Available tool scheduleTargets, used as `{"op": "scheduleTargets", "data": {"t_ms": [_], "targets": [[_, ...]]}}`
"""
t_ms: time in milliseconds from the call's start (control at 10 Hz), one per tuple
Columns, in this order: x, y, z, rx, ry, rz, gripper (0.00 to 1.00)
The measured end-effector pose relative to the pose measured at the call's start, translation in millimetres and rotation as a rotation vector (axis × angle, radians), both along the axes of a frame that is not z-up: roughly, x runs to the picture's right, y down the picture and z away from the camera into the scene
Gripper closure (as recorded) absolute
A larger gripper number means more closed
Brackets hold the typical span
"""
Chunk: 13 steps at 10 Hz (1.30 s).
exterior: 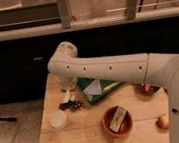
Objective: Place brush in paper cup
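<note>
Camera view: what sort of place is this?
Probably an indoor lab or office test area: small wooden table, long dark counter behind it, glass panels beyond. The end effector hangs over the table near the paper cup.

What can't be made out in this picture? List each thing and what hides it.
Camera view:
- Gripper, over the table's left part, holding the brush: the jaws are shut, but the arm's end hides part of the brush handle.
- Green item: the arm covers its far edge.
- Reddish thing: mostly under the arm.
- Table: the arm covers its right edge.
</note>
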State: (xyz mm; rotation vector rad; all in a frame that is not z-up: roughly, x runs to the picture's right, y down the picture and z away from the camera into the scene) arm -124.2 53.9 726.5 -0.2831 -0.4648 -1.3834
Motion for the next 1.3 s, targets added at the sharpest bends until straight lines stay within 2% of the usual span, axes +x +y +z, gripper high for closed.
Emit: {"op": "scheduleTargets", "data": {"t_ms": [200,700,1300], "targets": [[-28.4,12.7,-7.6,-0.024,-0.047,-0.039,1.00],[-65.2,35.0,-19.8,-0.068,-0.122,-0.122,1.00],[-67.1,37.3,-21.4,-0.075,-0.122,-0.120,1.00]]}}
